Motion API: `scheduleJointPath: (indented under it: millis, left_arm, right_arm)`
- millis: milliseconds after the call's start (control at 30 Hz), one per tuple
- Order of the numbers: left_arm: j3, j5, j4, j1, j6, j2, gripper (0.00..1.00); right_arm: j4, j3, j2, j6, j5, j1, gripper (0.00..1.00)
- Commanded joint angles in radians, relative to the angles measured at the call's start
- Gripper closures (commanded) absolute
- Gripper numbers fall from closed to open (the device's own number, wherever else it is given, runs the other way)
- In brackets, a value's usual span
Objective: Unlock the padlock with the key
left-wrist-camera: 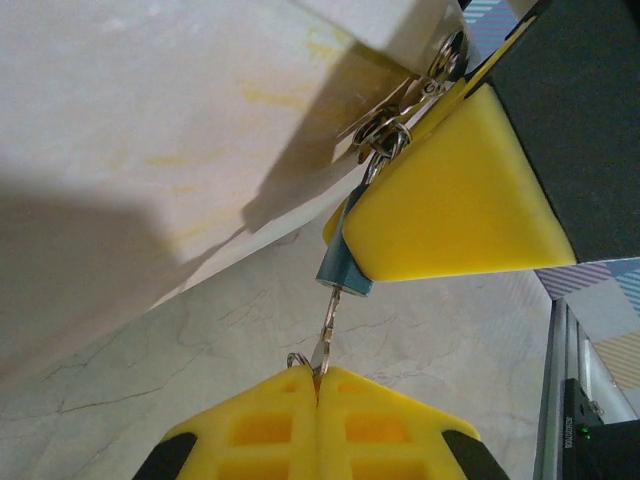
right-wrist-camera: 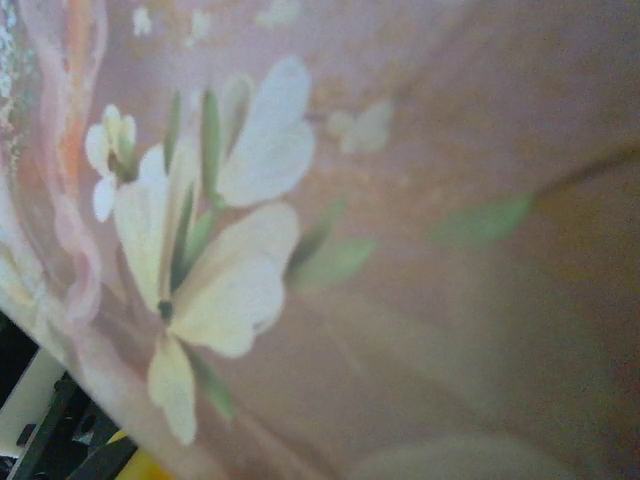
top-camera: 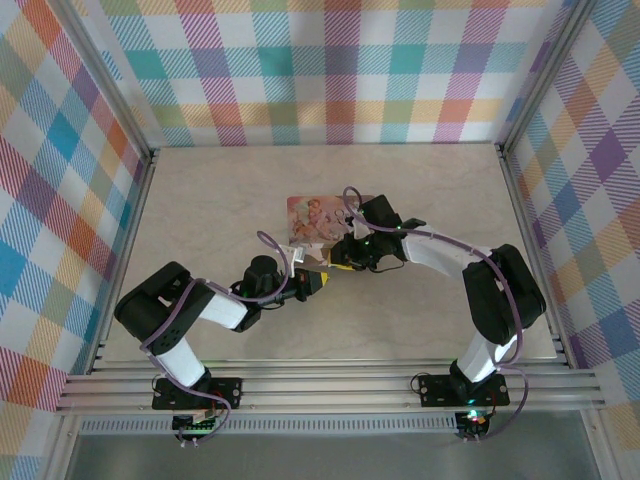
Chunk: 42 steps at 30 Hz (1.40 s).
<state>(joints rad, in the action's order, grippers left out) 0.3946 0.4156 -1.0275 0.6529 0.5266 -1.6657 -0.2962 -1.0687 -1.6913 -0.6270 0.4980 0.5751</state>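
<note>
My left gripper (left-wrist-camera: 320,375) is shut on the head of the small metal key (left-wrist-camera: 330,335). The key's blade runs up into the bottom of the tiny teal-blue padlock (left-wrist-camera: 340,268). The padlock's thin shackle (left-wrist-camera: 385,135) hangs through the metal hasp of the pink picture-printed tin (top-camera: 315,215). A yellow finger (left-wrist-camera: 450,200) of my right gripper (top-camera: 345,258) presses on the padlock's body and covers most of it. From above, both grippers meet at the tin's front edge, the left gripper (top-camera: 318,278) nearer me. The tin's flower print (right-wrist-camera: 400,250) is close and blurred in the right wrist view.
The pale marbled table (top-camera: 200,200) stretches around the tin, with room to the left, right and back. Checked walls stand on three sides, and a metal rail (left-wrist-camera: 555,400) runs along the table's edge. The tin's pale side (left-wrist-camera: 150,150) looms over the left gripper.
</note>
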Motion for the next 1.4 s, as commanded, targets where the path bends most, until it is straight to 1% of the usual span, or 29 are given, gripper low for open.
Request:
scheduleJointPath:
  millis: [0,167,300,400,467,567,700,767,833,900,967,1067,1133,1233,1367]
  left_arm:
    - [0.058,0.044,-0.109,0.003,-0.032,0.066,1.00]
    - [0.072,0.045,-0.044,0.004,-0.041,0.106,1.00]
    - [0.061,-0.037,0.049,0.030,-0.116,0.172,1.00]
    - [0.071,-0.134,0.146,0.089,-0.222,0.224,1.00]
    - [0.079,-0.186,0.184,0.122,-0.269,0.237,1.00]
    - [0.075,-0.220,0.164,0.136,-0.277,0.240,1.00]
    - [0.087,-0.239,0.186,0.152,-0.300,0.242,1.00]
    - [0.089,-0.225,0.172,0.147,-0.272,0.235,1.00]
    - [0.097,-0.145,0.121,0.119,-0.190,0.208,1.00]
    - [0.097,-0.046,0.013,0.067,-0.060,0.158,1.00]
    - [0.085,0.007,-0.096,0.025,0.044,0.112,1.00]
    - [0.081,0.085,-0.215,-0.029,0.142,0.047,1.00]
    - [0.094,0.125,-0.228,-0.043,0.156,0.020,1.00]
    - [0.114,0.158,-0.236,-0.038,0.154,-0.005,1.00]
    - [0.134,0.150,-0.212,-0.008,0.107,-0.009,1.00]
  right_arm:
    - [-0.069,-0.005,-0.009,0.027,0.120,0.030,1.00]
    - [-0.031,0.013,-0.004,0.060,0.120,0.029,1.00]
    - [-0.071,-0.003,-0.017,0.026,0.096,0.029,1.00]
    - [-0.086,-0.013,-0.019,-0.005,0.089,0.029,1.00]
    - [-0.097,-0.023,-0.018,-0.015,0.083,0.029,1.00]
    - [-0.105,-0.028,-0.019,-0.036,0.076,0.029,1.00]
    - [-0.076,-0.011,-0.018,-0.084,0.083,0.030,1.00]
    - [-0.057,0.000,-0.019,-0.098,0.083,0.032,1.00]
    - [-0.033,0.012,-0.019,-0.094,0.086,0.035,1.00]
    - [0.010,0.037,-0.013,-0.085,0.099,0.039,1.00]
    - [0.067,0.068,-0.003,-0.080,0.120,0.039,1.00]
    - [0.075,0.087,0.005,-0.048,0.125,0.038,1.00]
    - [0.056,0.084,0.005,-0.036,0.118,0.039,1.00]
    - [0.056,0.081,0.001,-0.040,0.128,0.039,1.00]
    - [0.072,0.072,-0.001,-0.053,0.159,0.039,1.00]
